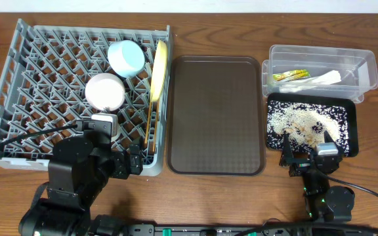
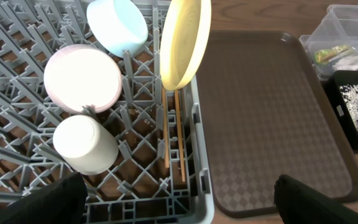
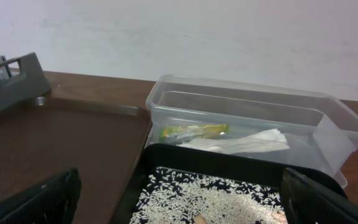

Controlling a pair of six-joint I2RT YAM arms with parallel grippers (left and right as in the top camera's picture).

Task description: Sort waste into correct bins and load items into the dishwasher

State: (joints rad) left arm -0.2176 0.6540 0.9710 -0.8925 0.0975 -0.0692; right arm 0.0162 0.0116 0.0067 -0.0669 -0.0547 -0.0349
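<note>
Standing on edge in the large grey plastic dish rack [image 1: 48,72], the round yellow plate [image 2: 185,43] looks stiff, smooth and likely slippery; its upper rim offers the best hold. Both the left hand [image 2: 179,208] and right hand [image 3: 182,202] hang spread wide, empty.

Plate [image 2: 184,43], bowls [image 2: 82,78], cup [image 2: 84,144] in rack [image 2: 17,25]

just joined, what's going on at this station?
Two-arm sorting job, and it looks about done. The rack holds the blue bowl, pink bowl, cup, plate on edge, and chopsticks. The wrapper and paper strip lie in the clear tub; the rice scraps are in the black tray. The left gripper and right gripper are open, holding nothing.
</note>
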